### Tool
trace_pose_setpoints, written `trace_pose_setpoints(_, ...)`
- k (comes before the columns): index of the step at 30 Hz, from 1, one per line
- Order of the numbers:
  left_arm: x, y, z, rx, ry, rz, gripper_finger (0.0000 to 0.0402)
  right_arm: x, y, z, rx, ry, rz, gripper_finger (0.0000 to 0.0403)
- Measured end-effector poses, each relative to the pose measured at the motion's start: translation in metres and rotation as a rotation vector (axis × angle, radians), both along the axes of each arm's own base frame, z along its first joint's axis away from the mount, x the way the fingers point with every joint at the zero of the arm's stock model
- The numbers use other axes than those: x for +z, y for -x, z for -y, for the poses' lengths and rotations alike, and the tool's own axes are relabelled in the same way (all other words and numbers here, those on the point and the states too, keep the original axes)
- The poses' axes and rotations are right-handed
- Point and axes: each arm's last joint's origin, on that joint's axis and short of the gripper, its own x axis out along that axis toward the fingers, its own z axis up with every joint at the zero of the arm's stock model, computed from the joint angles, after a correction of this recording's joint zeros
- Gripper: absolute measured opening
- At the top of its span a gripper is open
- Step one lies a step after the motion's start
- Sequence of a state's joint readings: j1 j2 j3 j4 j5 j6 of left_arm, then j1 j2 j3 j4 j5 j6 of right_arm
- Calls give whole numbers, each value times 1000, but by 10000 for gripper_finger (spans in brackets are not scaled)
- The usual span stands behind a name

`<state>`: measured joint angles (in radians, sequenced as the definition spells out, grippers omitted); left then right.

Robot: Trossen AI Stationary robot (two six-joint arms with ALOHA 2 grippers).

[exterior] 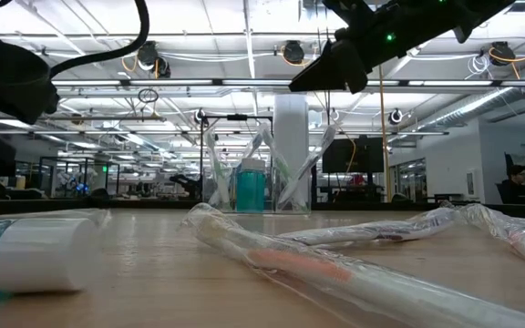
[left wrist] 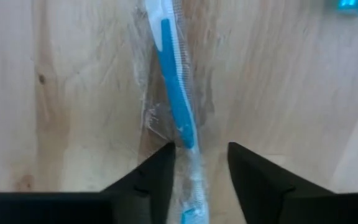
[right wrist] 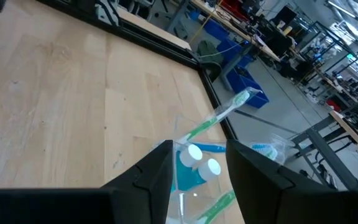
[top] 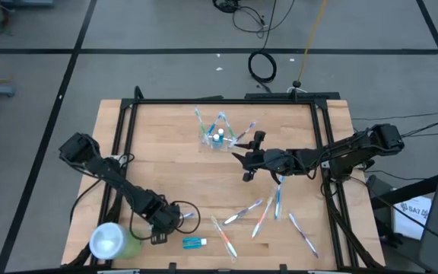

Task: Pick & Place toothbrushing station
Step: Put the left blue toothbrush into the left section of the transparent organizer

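— Where is the cup (top: 217,138) now?

— At the far middle of the table (top: 166,164), upright, with brushes and two small tubes standing in it. My right gripper (right wrist: 197,163) hangs just beside and above it, fingers apart, holding nothing.

— And your left gripper (left wrist: 199,163)?

— Low at the near edge, fingers straddling a wrapped blue toothbrush (left wrist: 178,102); whether they pinch it yet I cannot tell.

— How will the cup handle?

— Light, thin, probably slippery, and top-heavy with those brushes. I'd take the wall low and gently, or it tips or buckles.
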<state>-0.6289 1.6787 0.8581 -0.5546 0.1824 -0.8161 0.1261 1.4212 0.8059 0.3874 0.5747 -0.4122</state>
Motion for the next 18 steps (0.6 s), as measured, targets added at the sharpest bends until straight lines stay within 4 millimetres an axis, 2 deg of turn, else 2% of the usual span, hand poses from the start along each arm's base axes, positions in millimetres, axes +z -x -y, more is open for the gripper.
trace_pose_setpoints(9, -1, 1, -6, -56, -51, 7, 17, 0, 0, 0, 1, 0, 0, 139)
trace_pose_setpoints(11, 2, 0, -8, -55, -39, 7, 9, 0, 0, 0, 1, 0, 0, 139)
trace_pose_setpoints(15, 10, -4, -16, -71, -52, 48, 21, 0, 0, 0, 1, 0, 0, 139)
trace_pose_setpoints(18, 27, -12, -20, -87, -69, 138, 14, 0, 0, 0, 1, 0, 0, 139)
